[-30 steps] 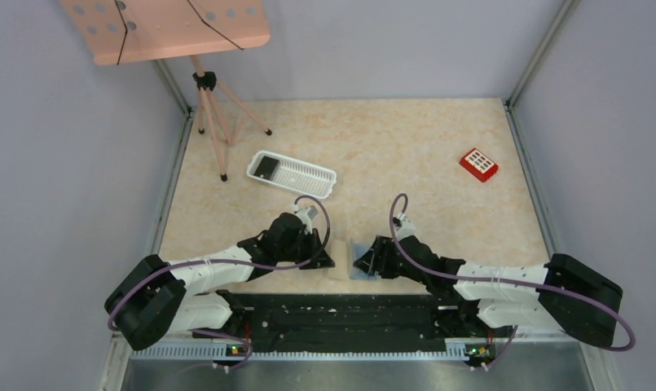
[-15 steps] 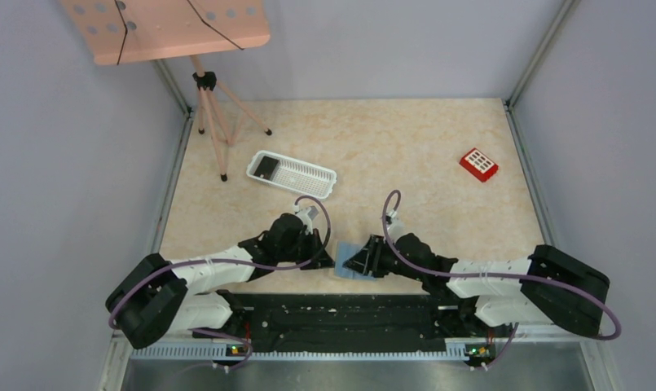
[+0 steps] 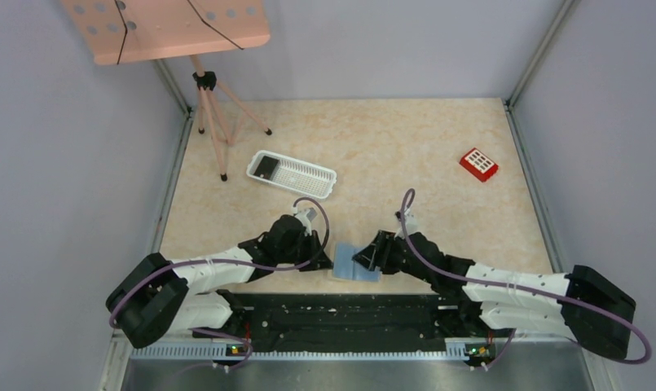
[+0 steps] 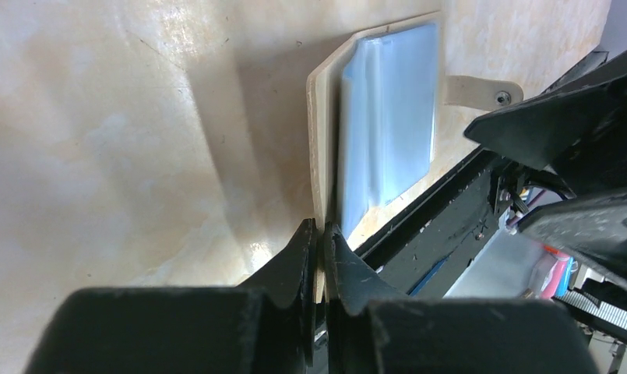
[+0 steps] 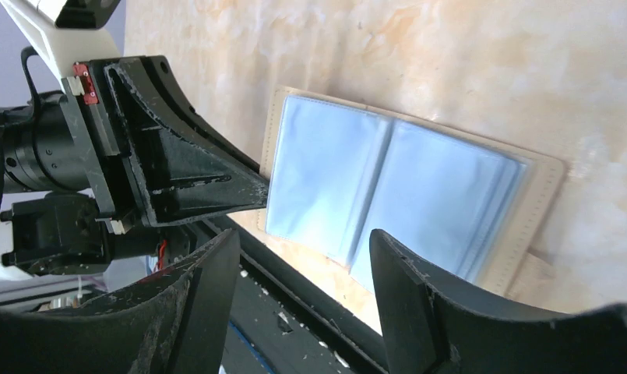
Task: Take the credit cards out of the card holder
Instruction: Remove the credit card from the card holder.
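Card holder lies open on the bench, close to the near edge. It's just ahead of the black base plate the arms bolt to, and sits between the two claws. Inside faces up: blue-grey clear sleeves side by side with a cream stitched border round them. A cream snap tab sticks out one side. Can't tell if any cards sit in the sleeves, plastic is too hazy.

Left claw: clamped down tight on the cream border at the holder's left edge. Left wrist view shows the fingertips meeting on that edge with barely a gap. Shadow falls on the bench beside that half; can't tell if it's lifted.

Right claw: spread wide, nothing between the fingers, hanging over the holder's right half. Right wrist view looks down between them onto the sleeves. Not touching the holder, held above it.

Mid bench, left of centre: white slotted basket with a dark flat item in its left end. Further back on the right, well apart from everything: red box with white squares on top.

Far left corner: tripod standing on the bench, carrying a pink perforated board.
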Motion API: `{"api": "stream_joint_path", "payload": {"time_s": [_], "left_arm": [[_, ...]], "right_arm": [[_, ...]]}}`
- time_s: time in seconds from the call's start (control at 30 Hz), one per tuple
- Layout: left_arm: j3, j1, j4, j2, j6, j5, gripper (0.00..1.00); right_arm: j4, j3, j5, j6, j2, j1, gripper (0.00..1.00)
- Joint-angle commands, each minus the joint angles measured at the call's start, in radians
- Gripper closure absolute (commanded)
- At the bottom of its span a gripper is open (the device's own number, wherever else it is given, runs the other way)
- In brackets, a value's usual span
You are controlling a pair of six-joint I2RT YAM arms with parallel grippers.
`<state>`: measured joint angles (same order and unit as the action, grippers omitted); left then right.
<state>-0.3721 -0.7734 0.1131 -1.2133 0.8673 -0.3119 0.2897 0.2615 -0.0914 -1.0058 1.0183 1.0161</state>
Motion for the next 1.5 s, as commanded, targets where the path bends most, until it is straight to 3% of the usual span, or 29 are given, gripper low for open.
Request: {"api": "stream_joint_path", "payload": {"time_s": [0.0, 0.5, 0.97, 1.47], "left_arm": [[-0.002, -0.004, 0.028, 0.01, 0.0, 0.014, 0.91], [-0.018, -0.006, 0.017, 0.007, 0.01, 0.005, 0.91], [-0.051, -0.026, 0.029, -0.037, 0.024, 0.002, 0.91], [-0.055, -0.042, 0.034, -0.053, 0.034, 0.017, 0.91]], "right_arm": [[-0.133, -0.021, -0.122, -0.016, -0.08, -0.008, 0.37], [-0.062, -0.059, -0.135, -0.016, 0.0, -0.007, 0.39], [0.167, -0.022, 0.028, 0.036, 0.13, -0.007, 0.42], [0.227, -0.017, 0.089, 0.046, 0.071, -0.002, 0.48]]}}
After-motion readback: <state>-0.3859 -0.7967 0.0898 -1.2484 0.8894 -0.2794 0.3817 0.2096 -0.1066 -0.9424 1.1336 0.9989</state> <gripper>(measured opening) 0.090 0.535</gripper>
